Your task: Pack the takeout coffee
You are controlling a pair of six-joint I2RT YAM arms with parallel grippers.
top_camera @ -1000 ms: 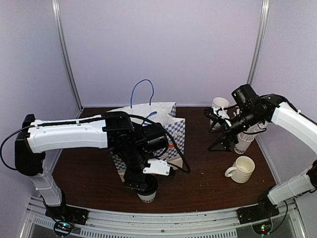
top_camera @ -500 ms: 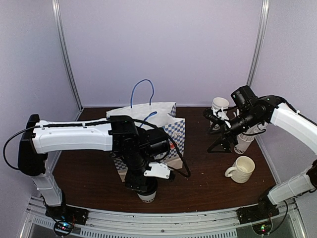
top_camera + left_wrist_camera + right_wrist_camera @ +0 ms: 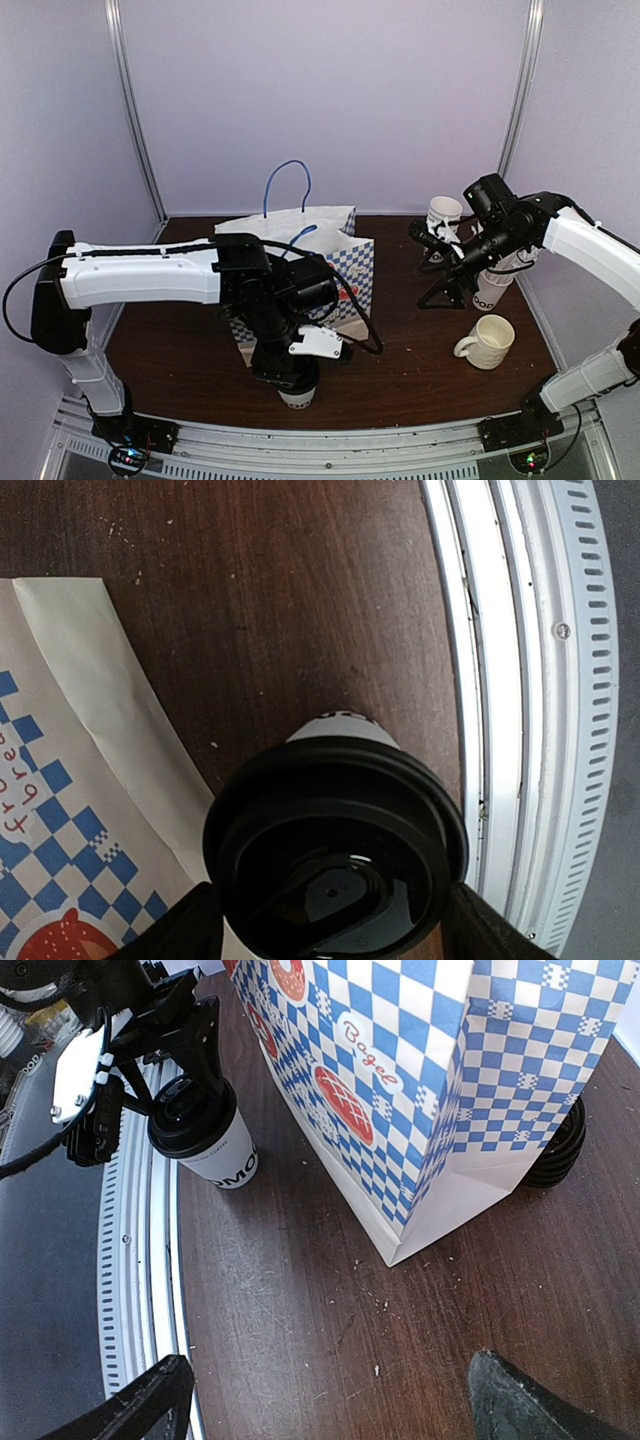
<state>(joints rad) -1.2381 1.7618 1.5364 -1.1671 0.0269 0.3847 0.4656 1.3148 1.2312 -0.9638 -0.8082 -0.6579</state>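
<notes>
From above, the left gripper (image 3: 285,375) covers most of the paper cup (image 3: 298,396); only its white base shows (the lettering is legible only in part from the wrists). The cup stands near the front edge of the table (image 3: 180,360), at 6 o'clock of the checkered paper bag (image 3: 350,265). In the left wrist view its glossy black dome lid (image 3: 330,860) sits between the fingers (image 3: 175,935) at 8 and 4 o'clock; whether they press it cannot be told. The right gripper (image 3: 335,1405) gapes wide, holding nothing, over scuffed dark wood.
</notes>
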